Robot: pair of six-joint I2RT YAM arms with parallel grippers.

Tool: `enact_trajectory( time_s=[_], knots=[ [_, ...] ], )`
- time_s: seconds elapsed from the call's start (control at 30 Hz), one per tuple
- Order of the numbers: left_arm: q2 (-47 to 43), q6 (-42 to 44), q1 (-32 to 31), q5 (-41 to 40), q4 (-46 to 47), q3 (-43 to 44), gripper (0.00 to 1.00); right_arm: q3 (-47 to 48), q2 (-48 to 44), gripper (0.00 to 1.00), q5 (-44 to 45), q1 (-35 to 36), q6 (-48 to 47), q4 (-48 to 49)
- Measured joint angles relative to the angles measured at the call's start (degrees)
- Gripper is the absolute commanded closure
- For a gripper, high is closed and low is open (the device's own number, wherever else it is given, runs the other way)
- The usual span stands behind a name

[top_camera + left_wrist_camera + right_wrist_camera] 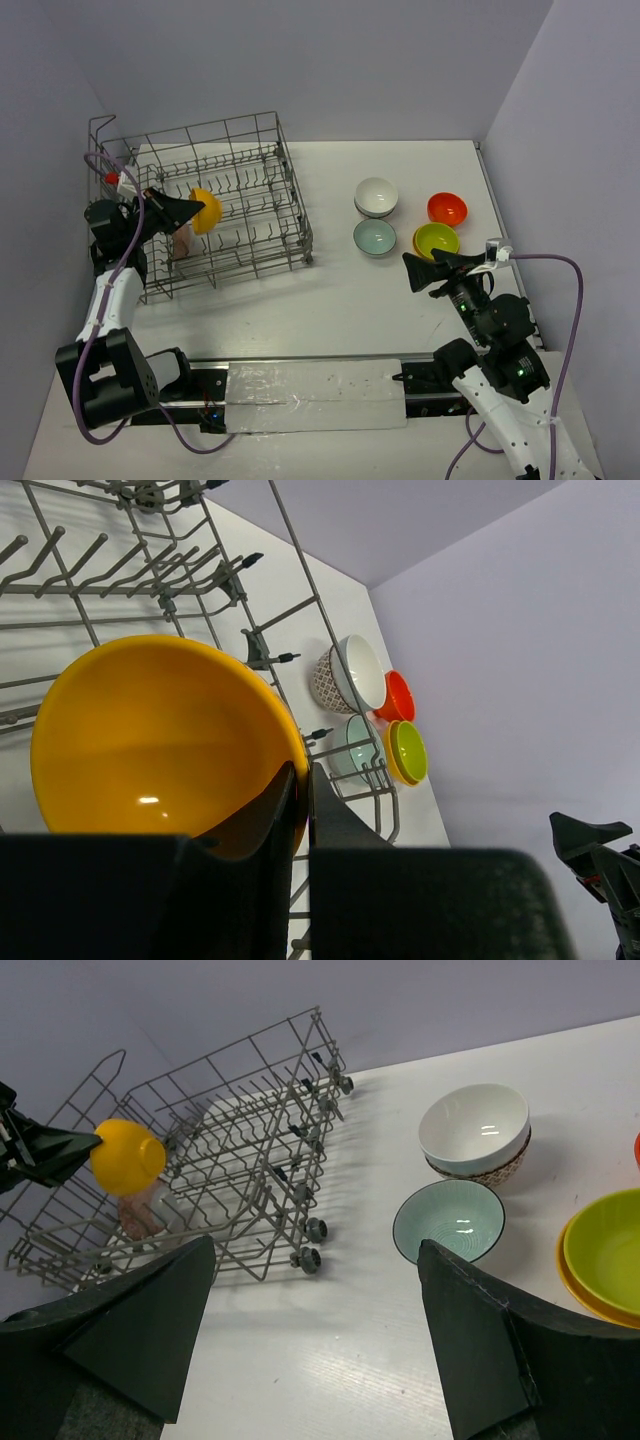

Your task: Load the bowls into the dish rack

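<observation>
1. Bowls lie in two places: two at the dish rack (297,205), the others loose toward the far right corner of the surface (350,300).
2. One orange bowl (150,740) is tipped on edge over the rack's left half, above the tines. Its hollow faces the left wrist camera. I cannot tell whether it touches the wires.
3. The left fingers (335,830) are clamped on that bowl's rim, one finger inside and one outside.
4. A pinkish bowl (181,243) stands among the tines just below the orange bowl, near the rack's near left corner.
5. The rack itself sits in the far left part of the surface, its long sides running left to right.
6. A white bowl (473,1125) is nested in a speckled bowl (480,1172). A pale green bowl (448,1220) lies just in front of them, hollow up.
7. Nearer the right edge are a red bowl (446,208) and a lime green bowl (437,239) nested in a lower orange bowl (562,1260).
8. The right fingers (480,1340) hang spread wide apart in front of the lime green bowl, with nothing between them.
</observation>
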Motion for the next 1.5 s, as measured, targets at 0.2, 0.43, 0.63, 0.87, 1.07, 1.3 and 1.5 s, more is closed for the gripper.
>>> enact_trajectory(
  time_s=[0.2, 0.43, 0.63, 0.87, 1.07, 1.3, 1.5],
  knots=[
    [0.02, 0.42, 0.00, -0.11, -0.20, -1.70, 1.00, 0.00, 0.00, 0.11, -0.11, 0.00, -0.04, 0.15],
    [0.28, 2.29, 0.00, -1.46, -0.96, -2.29, 1.00, 0.00, -0.02, 0.11, -0.13, 0.00, -0.02, 0.13],
    [1.11, 3.48, 0.13, -2.19, -0.61, -2.29, 1.00, -0.02, -0.04, 0.11, -0.20, 0.00, -0.02, 0.13],
    [1.11, 4.72, 0.61, -2.21, -2.16, -1.57, 1.00, -0.04, -0.04, 0.11, -0.59, 0.00, -0.02, 0.13],
    [1.11, 3.89, 1.16, -1.64, -2.12, -1.53, 1.00, -0.07, -0.04, 0.11, -1.16, 0.00, -0.02, 0.13],
    [0.68, 1.07, -0.59, -0.76, -0.68, -1.53, 1.00, -0.07, -0.02, 0.11, -1.62, 0.00, -0.04, 0.20],
    [1.81, -1.27, -4.70, -0.66, 2.62, -1.53, 1.00, -0.07, 0.46, 0.11, -1.99, 0.00, -0.15, 0.57]
  ],
)
